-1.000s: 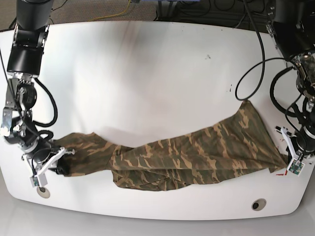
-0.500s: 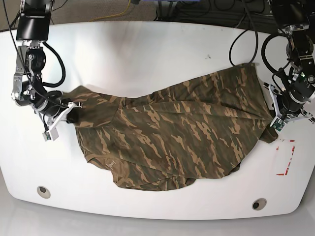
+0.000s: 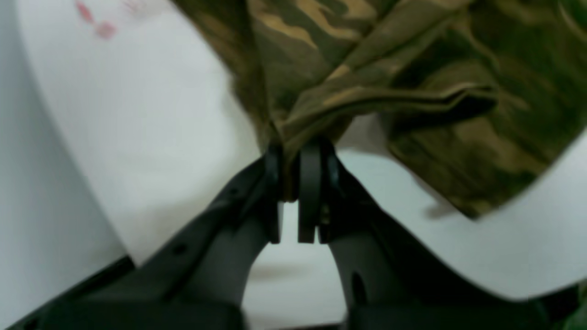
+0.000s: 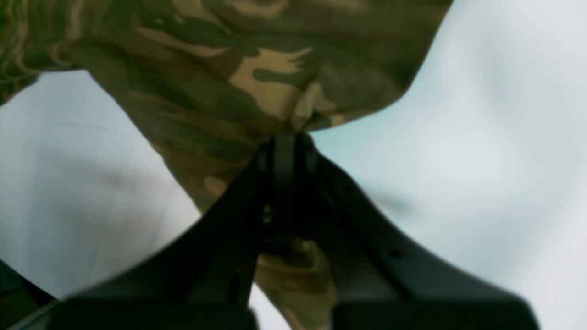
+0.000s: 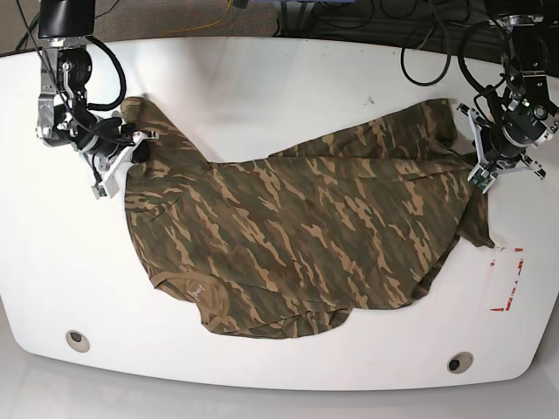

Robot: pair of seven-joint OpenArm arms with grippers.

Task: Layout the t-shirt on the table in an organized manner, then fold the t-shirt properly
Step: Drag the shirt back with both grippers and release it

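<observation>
Left gripper point(image 3: 293, 156) clenched on a bunched fold of the t-shirt point(image 5: 306, 236), cloth pinched between the two dark fingers point(image 3: 310, 183) and fanning up and away from them in the left wrist view. Seen from the base view at the right side of the table point(image 5: 262, 105), holding the shirt's edge near the far right corner. Right gripper point(image 4: 284, 142) likewise clamped on a pinch of camouflage cloth, fabric spreading above the tips and a flap hanging below them in the right wrist view. In the base view, placed at the left side of the table toward the far edge, gripping the shirt's upper left corner.

Between the two grips, shirt spread wide over the middle of the white tabletop, mostly flat with long creases running across it. Neck opening point(image 5: 199, 290) toward the near left, shoulder and sleeve bunched and rumpled along the near edge. One corner of cloth draped down just beside the red-marked rectangle point(image 5: 507, 279) at the right, not quite touching it. Two round grommet holes point(image 5: 77, 340) near the front edge, both apart from the cloth. Dark cables point(image 5: 437, 44) trailing behind the far edge.
</observation>
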